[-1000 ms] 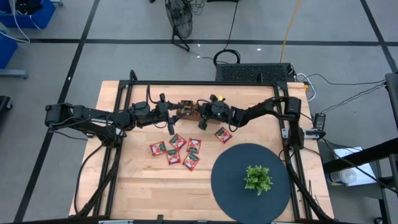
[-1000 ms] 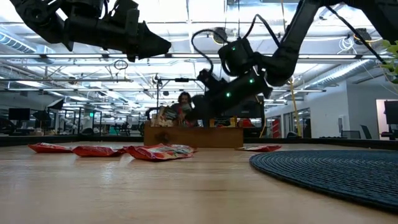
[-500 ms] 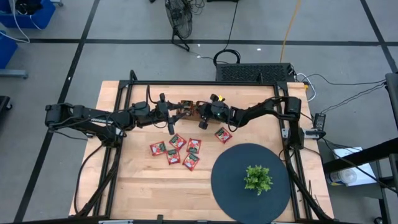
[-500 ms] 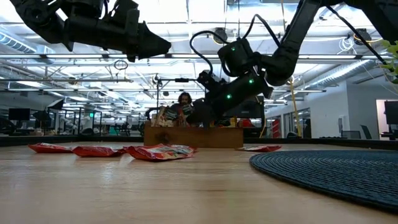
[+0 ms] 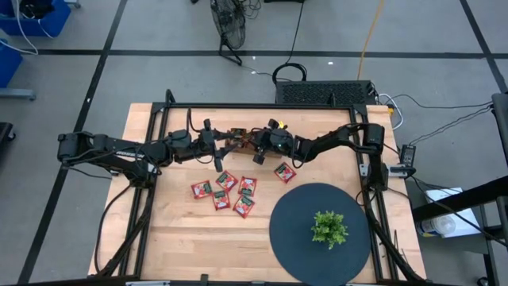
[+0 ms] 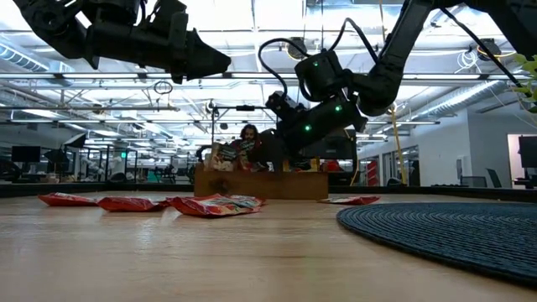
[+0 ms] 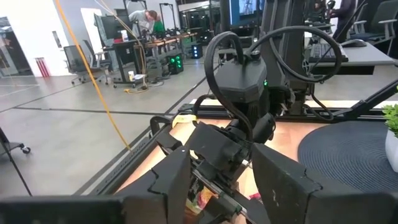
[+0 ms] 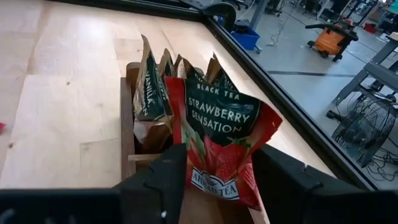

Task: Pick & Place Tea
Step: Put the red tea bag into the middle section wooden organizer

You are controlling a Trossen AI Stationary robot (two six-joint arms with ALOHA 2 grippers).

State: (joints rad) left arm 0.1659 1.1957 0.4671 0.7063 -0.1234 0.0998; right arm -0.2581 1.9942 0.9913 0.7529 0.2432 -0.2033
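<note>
A brown wooden tray (image 5: 236,135) stands at the table's far middle, with tea sachets upright in it. In the right wrist view a red strawberry sachet (image 8: 221,143) stands in the tray (image 8: 126,124), in front of grey-green ones (image 8: 151,87). My right gripper (image 8: 217,180) is open, with a finger on either side of the red sachet. My left gripper (image 5: 222,147) hovers just left of the tray, open and with nothing in it (image 7: 221,180). Several red sachets (image 5: 226,191) lie flat on the table nearer the front. One more (image 5: 284,172) lies to their right. My right gripper comes at the red sachet slanting down from the table's right side. Its fingers (image 8: 168,180) stand beside the sachet's two side edges. I cannot tell whether they touch it. The sachet stands upright in the tray.
A dark round mat (image 5: 302,214) with a small green plant (image 5: 329,229) lies at the table's near right. The loose sachets (image 6: 214,204) lie between the tray (image 6: 260,184) and the table's near edge. Bare wood shows at the near left.
My right gripper has dipped slightly toward the tray and come up a little again. The sachets on the table lie as before.
</note>
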